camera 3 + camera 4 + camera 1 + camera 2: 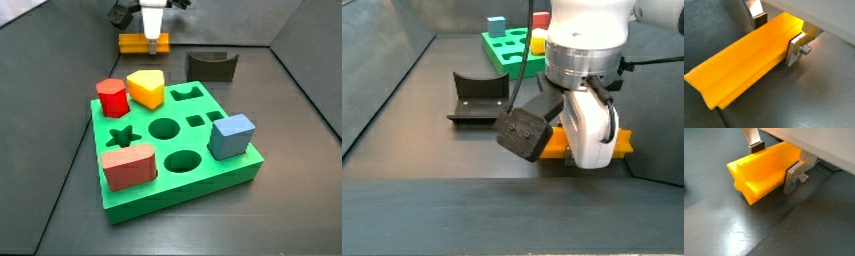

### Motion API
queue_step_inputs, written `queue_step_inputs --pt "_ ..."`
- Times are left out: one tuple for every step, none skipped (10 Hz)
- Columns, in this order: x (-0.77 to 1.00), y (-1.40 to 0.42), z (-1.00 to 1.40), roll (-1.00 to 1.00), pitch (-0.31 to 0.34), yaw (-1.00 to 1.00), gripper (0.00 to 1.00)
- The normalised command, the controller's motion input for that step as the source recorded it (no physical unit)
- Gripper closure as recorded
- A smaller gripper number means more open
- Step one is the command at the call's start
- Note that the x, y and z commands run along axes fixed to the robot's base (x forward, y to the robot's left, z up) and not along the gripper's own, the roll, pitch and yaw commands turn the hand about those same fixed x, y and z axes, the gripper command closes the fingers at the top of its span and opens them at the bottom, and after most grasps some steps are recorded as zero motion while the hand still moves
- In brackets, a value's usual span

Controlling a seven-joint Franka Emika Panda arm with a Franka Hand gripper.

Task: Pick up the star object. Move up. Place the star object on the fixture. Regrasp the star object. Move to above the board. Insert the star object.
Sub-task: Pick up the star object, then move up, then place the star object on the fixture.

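My gripper (779, 36) is closed on the star object (745, 66), a silver finger (795, 177) pressed to each ridged side while it lies flat on the dark floor. In a side view it sits at the far end, left of the fixture (211, 66), beyond the green board (174, 150)

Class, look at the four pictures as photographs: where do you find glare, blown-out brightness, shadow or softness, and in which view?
In both wrist views the star object glows washed-out near the gripper, where light hits. In a wrist view the dark floor shows a pale sheen. In a side view the board is evenly lit; in another the near floor looks soft.
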Motion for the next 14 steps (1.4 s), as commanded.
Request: queue_step_inputs --pt "0.0 0.0 0.0 0.0 0.0 0.0 1.0" --pt "0.0 0.0 0.0 0.0 0.0 0.0 1.0" --pt "0.0 0.0 0.0 0.0 0.0 0.0 1.0" --pt "0.0 0.0 0.0 0.0 0.0 0.0 1.0" --pt "0.0 0.0 0.83 0.0 0.0 0.0 1.0" --pt "0.01 -0.07 0.8 -0.01 0.007 0.04 1.0" --pt "-0.01 -0.06 0.7 0.01 0.024 0.04 1.0" --pt "-0.01 -0.03 0.52 0.04 0.051 0.03 1.0" --pt "-0.01 -0.02 0.38 0.06 0.075 0.02 1.0" --pt "-0.01 -0.02 0.25 0.08 0.09 0.01 1.0" --pt "0.0 0.0 1.0 0.0 0.0 0.0 1.0" --pt "0.0 0.0 1.0 0.01 0.007 0.0 1.0" --pt "-0.01 0.0 1.0 0.02 0.026 -0.01 1.0" --pt "-0.02 0.0 1.0 0.04 0.04 -0.01 1.0"
